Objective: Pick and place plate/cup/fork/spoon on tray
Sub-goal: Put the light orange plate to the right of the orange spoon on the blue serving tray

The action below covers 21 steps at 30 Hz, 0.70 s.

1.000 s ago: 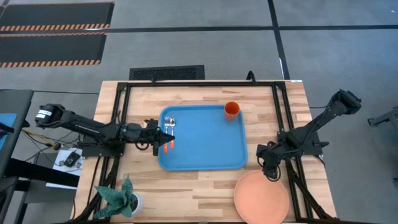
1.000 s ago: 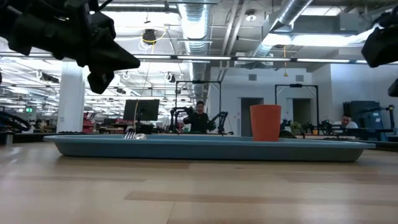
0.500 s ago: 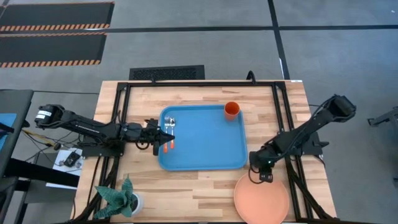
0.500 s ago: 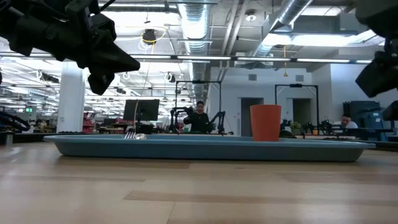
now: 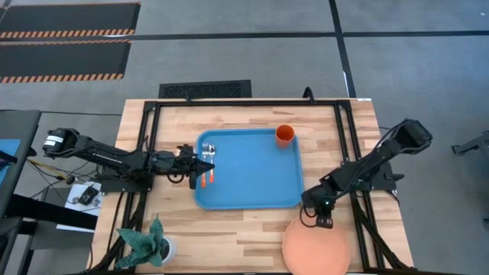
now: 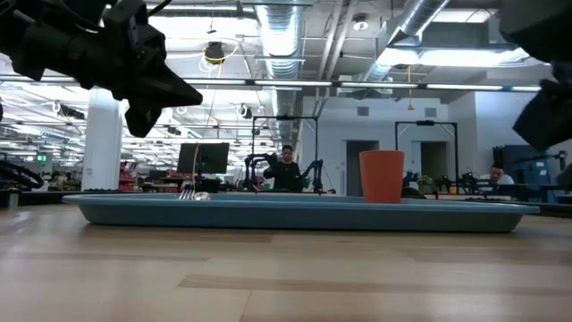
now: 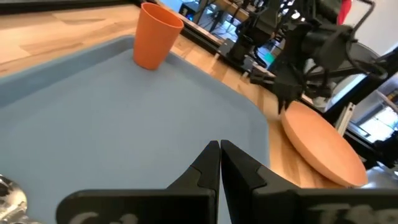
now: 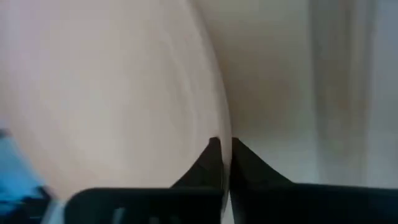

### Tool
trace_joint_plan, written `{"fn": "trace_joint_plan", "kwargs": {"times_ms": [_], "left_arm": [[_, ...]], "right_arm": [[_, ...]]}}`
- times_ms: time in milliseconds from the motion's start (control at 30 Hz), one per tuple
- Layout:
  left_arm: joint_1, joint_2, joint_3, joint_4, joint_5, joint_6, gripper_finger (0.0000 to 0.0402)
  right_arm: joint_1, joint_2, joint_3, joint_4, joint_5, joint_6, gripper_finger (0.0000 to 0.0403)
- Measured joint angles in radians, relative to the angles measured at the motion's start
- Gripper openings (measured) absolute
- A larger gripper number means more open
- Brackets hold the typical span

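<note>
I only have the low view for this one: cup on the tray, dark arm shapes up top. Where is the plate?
Observer: The plate lies on the table, off the tray, on the right arm's side.
Operator: Is a claw on it?
Observer: Yes. The right claw is at its rim; the right wrist view shows its fingers pinched on the edge.
Operator: And the left one?
Observer: The left claw is shut and empty, over the tray's left edge.
</note>
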Motion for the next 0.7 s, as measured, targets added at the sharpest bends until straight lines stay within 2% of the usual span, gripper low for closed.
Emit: {"fn": "trace_joint_plan", "kwargs": {"times_ms": [200, 433, 700], "left_arm": [[0.000, 0.000, 0.000, 0.001, -0.005, 0.020, 0.0000], [0.000, 0.000, 0.000, 0.000, -0.006, 0.044, 0.0000], [0.000, -0.001, 0.001, 0.010, -0.006, 0.061, 0.0000]], "right_arm": [[-0.030, -0.118, 0.009, -0.012, 0.006, 0.150, 0.0021], [-0.035, -0.249, 0.054, -0.020, 0.055, 0.356, 0.0006], [-0.034, -0.316, 0.108, -0.019, 0.226, 0.637, 0.0013]]}}
